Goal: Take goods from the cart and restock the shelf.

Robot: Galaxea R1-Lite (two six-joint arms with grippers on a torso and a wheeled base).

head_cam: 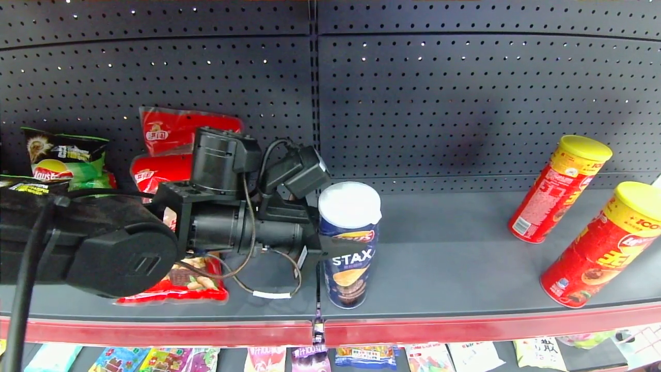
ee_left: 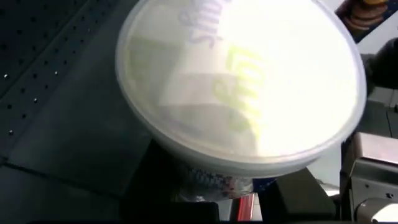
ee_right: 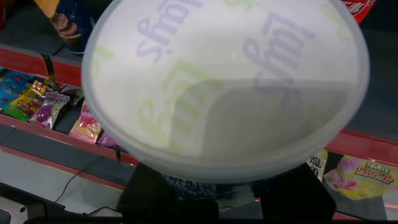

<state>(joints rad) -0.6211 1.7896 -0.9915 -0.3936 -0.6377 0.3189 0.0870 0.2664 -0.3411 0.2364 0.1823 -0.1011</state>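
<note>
Left fingers [head_cam: 335,244]: black, clamped around the upper body of the blue can [head_cam: 348,281]. The can is a cardboard cylinder with a flat translucent white lid, upright on the shelf deck [head_cam: 454,258], close to the red front lip [head_cam: 465,328].

Right fingers [ee_right: 292,199]: dark, clamped on either side of a second can [ee_right: 224,87] with the same white lid, held out in front of the shelf's front edge.

Open room: bare smooth grey deck between the blue can and two red cans with yellow lids [head_cam: 560,188] [head_cam: 599,245] at the right end.

Behind and beneath the arm: glossy red snack bags [head_cam: 170,289] and a green chip bag [head_cam: 67,160], crowded together.

Behind: dark perforated back panel [head_cam: 439,103].

Below: small coloured packets [head_cam: 361,356] on the lower shelf.
</note>
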